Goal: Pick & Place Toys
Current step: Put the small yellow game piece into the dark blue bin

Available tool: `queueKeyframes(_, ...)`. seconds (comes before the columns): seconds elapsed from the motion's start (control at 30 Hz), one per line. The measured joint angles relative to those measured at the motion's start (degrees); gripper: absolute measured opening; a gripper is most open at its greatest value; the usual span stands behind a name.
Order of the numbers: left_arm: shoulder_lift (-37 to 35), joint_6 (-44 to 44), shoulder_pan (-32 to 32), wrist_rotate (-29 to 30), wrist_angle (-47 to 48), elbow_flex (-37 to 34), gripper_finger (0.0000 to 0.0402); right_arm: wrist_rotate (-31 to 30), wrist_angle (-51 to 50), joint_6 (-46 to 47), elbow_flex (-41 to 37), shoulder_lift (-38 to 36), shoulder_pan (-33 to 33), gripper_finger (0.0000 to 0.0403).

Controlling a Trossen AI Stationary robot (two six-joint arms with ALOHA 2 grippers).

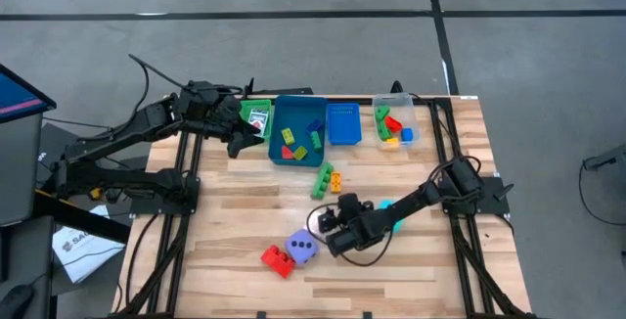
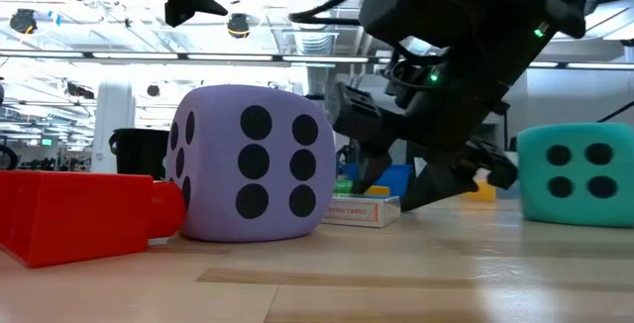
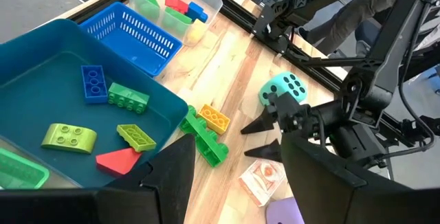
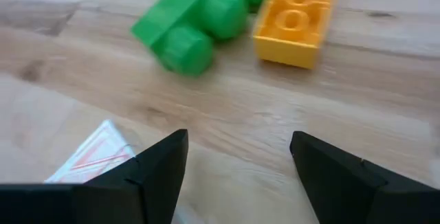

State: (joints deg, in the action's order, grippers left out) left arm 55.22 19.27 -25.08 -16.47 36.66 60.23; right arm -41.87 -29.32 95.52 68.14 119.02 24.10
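My right gripper (image 1: 327, 220) is open and low over the table, its fingers pointing toward a green brick (image 4: 199, 25) and a yellow brick (image 4: 299, 14). A white picture card (image 4: 89, 159) lies flat beside one finger. A purple dice (image 1: 301, 248) and a red brick (image 1: 277, 259) rest on the table nearer the front. A teal dice (image 1: 386, 206) sits behind the right arm. My left gripper (image 3: 234, 183) is open and empty, high above the blue bin's (image 1: 284, 158) left rim.
The blue bin holds several bricks (image 3: 93, 83). A blue basket (image 1: 343, 123), a clear tray (image 1: 394, 123) with bricks and a green tray (image 1: 256, 118) with a card stand along the far edge. Bare wood lies at the front right (image 1: 421, 260).
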Motion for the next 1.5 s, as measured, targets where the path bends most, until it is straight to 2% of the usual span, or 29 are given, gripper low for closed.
queueKeyframes(0.23, 0.0, 0.0, 0.0, 0.0, 0.0, 0.0, 0.0208, -0.4, -2.6, 2.9, 0.0, 0.2, -0.7, 0.026)
queueKeyframes(0.53, 0.0, 0.0, 0.0, 0.0, 0.0, 0.0, 0.0208, -0.9, 1.0, -5.1, -0.2, 0.2, -3.8, 0.026)
queueKeyframes(1.2, 0.0, 0.2, 0.0, 0.0, 1.0, 0.0, 0.0208, -1.6, -0.2, -5.5, -0.1, 0.2, -11.6, 0.026)
queueKeyframes(1.5, 0.0, 0.2, 0.0, 0.0, 1.0, 0.0, 0.0208, -2.0, 2.2, -5.6, -0.2, 0.2, -13.0, 0.026)
